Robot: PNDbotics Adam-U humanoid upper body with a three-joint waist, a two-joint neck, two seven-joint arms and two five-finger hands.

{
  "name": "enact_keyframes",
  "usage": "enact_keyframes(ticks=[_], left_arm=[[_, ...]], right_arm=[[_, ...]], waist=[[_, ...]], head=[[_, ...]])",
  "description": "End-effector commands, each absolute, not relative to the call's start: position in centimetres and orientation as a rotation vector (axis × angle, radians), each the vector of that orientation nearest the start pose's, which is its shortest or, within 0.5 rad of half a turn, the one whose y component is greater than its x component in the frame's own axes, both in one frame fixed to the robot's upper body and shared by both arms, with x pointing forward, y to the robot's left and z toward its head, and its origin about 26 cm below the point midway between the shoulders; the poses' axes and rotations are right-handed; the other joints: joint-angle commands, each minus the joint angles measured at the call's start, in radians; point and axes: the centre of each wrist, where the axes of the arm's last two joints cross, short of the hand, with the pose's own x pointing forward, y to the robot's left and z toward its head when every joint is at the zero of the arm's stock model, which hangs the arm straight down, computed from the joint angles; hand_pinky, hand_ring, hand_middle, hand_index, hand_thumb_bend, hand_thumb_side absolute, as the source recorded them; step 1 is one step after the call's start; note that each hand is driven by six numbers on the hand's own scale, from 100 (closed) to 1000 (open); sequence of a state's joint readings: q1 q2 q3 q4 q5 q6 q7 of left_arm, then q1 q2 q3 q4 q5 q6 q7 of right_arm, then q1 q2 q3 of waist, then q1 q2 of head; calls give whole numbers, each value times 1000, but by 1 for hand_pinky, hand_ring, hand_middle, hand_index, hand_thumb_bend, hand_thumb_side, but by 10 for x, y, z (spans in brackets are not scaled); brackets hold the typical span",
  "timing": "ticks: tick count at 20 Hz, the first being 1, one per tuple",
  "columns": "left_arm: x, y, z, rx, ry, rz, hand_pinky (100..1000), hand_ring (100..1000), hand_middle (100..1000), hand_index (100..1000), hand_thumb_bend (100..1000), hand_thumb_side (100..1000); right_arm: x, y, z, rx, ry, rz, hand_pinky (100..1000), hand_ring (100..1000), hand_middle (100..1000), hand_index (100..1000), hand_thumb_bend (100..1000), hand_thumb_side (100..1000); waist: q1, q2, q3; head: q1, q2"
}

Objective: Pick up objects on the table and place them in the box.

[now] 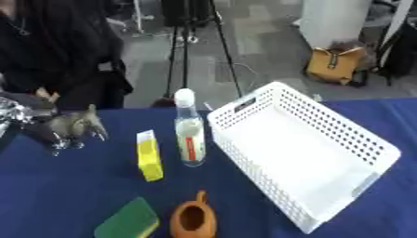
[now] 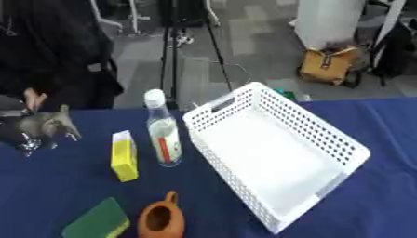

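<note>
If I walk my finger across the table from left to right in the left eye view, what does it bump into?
Left hand → sponge → yellow box → bottle → white basket.

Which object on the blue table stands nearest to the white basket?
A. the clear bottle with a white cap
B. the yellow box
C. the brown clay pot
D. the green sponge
A: the clear bottle stands upright just beside the left wall of the white basket, while the yellow box is further left and the green sponge and the brown clay pot lie at the near edge.
</note>
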State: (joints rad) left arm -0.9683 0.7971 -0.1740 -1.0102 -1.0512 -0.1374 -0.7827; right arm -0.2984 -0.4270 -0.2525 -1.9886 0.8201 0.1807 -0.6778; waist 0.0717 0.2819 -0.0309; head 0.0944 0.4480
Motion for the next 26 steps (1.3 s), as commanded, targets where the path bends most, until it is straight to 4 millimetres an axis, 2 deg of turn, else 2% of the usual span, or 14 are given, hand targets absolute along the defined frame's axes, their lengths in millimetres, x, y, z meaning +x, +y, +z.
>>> enact_keyframes(ticks=[1,7,16,21,26], left_arm=[[432,398,329,1205,-750,-1550,843,706,493,597,100,715],[430,392,349,1226,-777,-1540,842,707,492,595,100,693],[431,371,379,1276,-837,-1548,842,707,492,595,100,685],[436,341,406,1314,-944,-1551,838,682,487,591,100,686],[439,315,420,1332,-1033,-1578,836,682,486,590,100,683]], right_arm=[[288,-339,239,2274,2587,191,628,650,565,566,100,578],[287,-339,238,2278,2590,173,626,649,564,564,100,580],[287,-339,235,2283,2602,152,624,647,562,563,100,579],[287,-338,234,2275,2622,130,623,647,560,563,100,578],[287,-336,233,2264,2644,113,622,646,559,563,100,578]], waist=[[1,-30,3],[13,-50,6],[21,-61,8],[25,-70,3],[30,-74,-5]], head=[[-2,11],[-1,23],[3,35],[9,36],[15,37]])
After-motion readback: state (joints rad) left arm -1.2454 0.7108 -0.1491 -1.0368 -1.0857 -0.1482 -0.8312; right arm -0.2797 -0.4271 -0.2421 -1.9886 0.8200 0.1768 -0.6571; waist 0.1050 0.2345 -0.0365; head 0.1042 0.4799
